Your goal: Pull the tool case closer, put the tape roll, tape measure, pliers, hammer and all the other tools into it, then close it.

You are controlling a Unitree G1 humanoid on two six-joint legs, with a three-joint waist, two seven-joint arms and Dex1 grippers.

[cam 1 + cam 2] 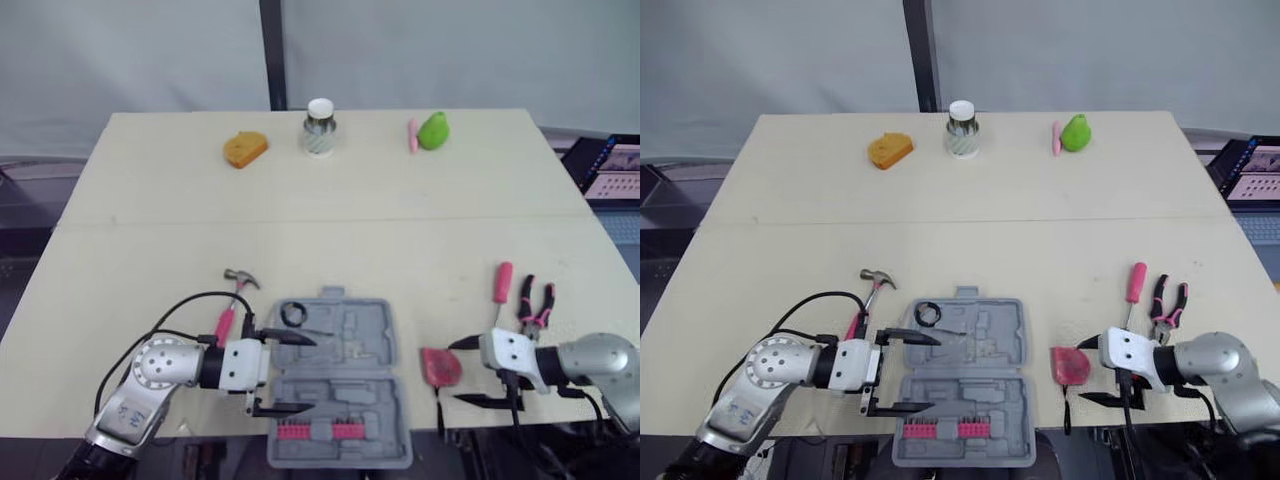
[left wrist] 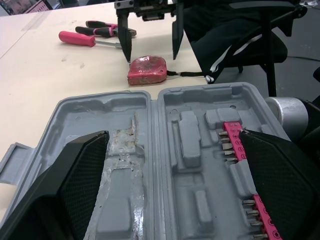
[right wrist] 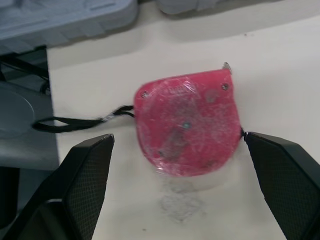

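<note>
The grey tool case (image 1: 340, 385) lies open at the table's front edge, with a row of pink-holdered bits (image 2: 245, 175) in its near half. A black tape roll (image 1: 293, 314) rests in its far left corner. My left gripper (image 1: 285, 373) is open, one finger on each side of the case's hinge, above its left end. The pink tape measure (image 3: 187, 122) lies right of the case, and my open right gripper (image 1: 463, 372) straddles it without closing. Farther right are the pink screwdriver (image 1: 501, 283) and the pliers (image 1: 535, 303). The hammer (image 1: 237, 295) lies left of the case.
At the table's far side stand an orange object (image 1: 245, 149), a white-lidded jar (image 1: 319, 127) and a green object (image 1: 433, 130) next to a small pink one. A laptop (image 1: 615, 168) sits off the right edge. A black chair (image 2: 250, 30) is beyond the front edge.
</note>
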